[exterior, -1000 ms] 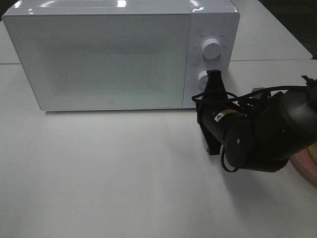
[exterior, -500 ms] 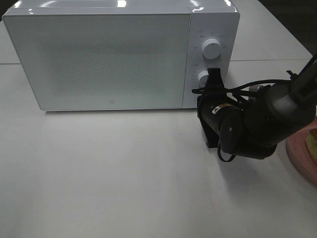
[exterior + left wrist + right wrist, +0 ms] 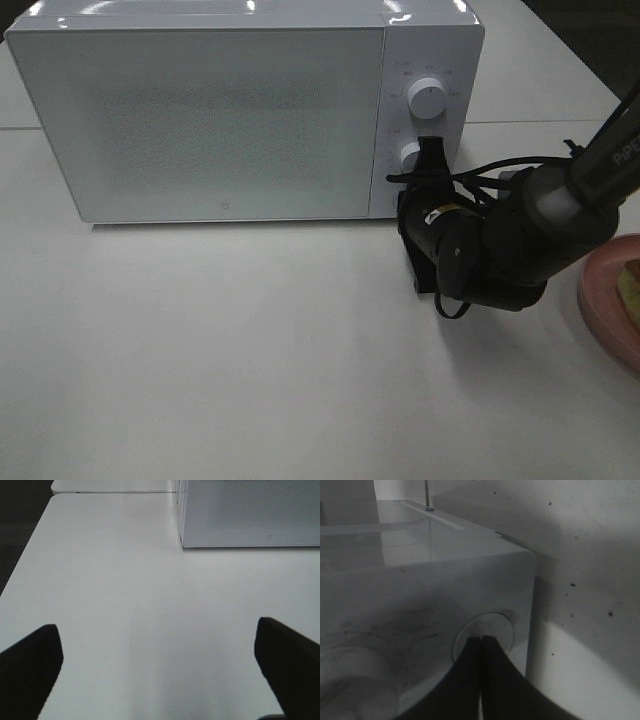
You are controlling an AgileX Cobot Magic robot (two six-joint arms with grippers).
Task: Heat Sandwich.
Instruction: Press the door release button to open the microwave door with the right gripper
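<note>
Pink plate (image 3: 603, 300) w/ sandwich (image 3: 631, 284), cut off.

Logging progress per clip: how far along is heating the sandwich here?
Done: nothing visible yet. The microwave is closed and the sandwich sits on the plate at the right edge. In hand: the right hand, shut, has its tips at the lower knob. Left: open it, load the sandwich, close up and start heating. The left hand is open, holding nothing.

A shut white microwave (image 3: 220, 120) stands on the white table (image 3: 250, 350), a pink plate (image 3: 598, 310) to its right.
</note>
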